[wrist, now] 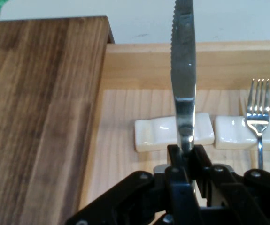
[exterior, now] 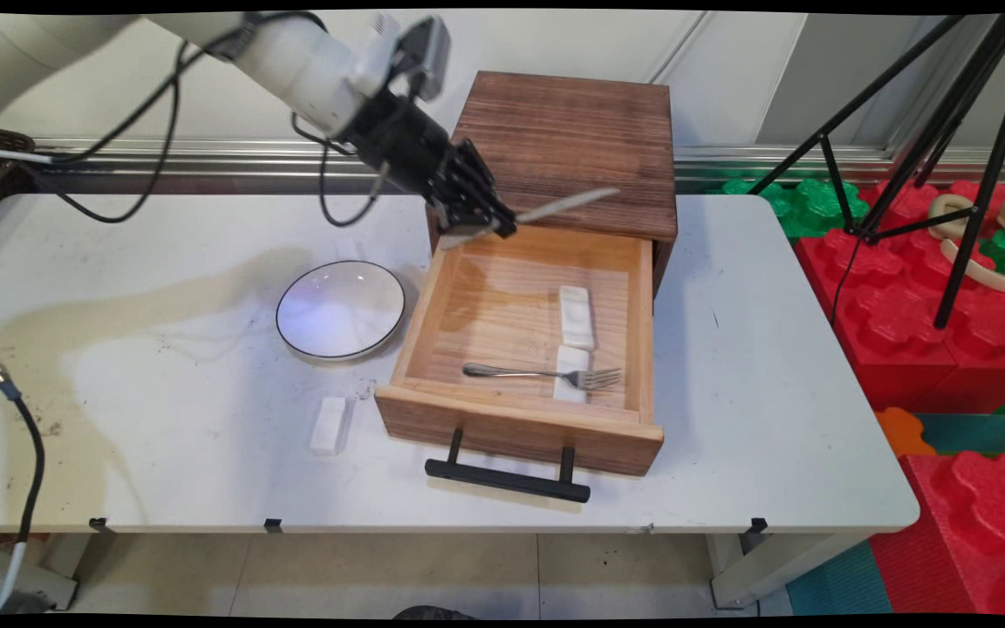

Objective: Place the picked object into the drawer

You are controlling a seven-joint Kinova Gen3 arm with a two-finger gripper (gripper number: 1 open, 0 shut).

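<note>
Knife gripped above an open wooden drawer

The gripper (exterior: 489,222) pinched a table knife (exterior: 565,206) by its handle, its serrated blade (wrist: 183,56) reaching out over the drawer's back edge beside the dark wooden box (exterior: 568,144). The pulled-out drawer (exterior: 520,436) held two white rests (exterior: 576,317) and a fork (exterior: 546,374), its neck lying on the nearer rest. A black-rimmed white plate (exterior: 341,310) and another white rest (exterior: 329,425) sat on the table (exterior: 162,349) left of the drawer. No writing could be read anywhere.
</note>
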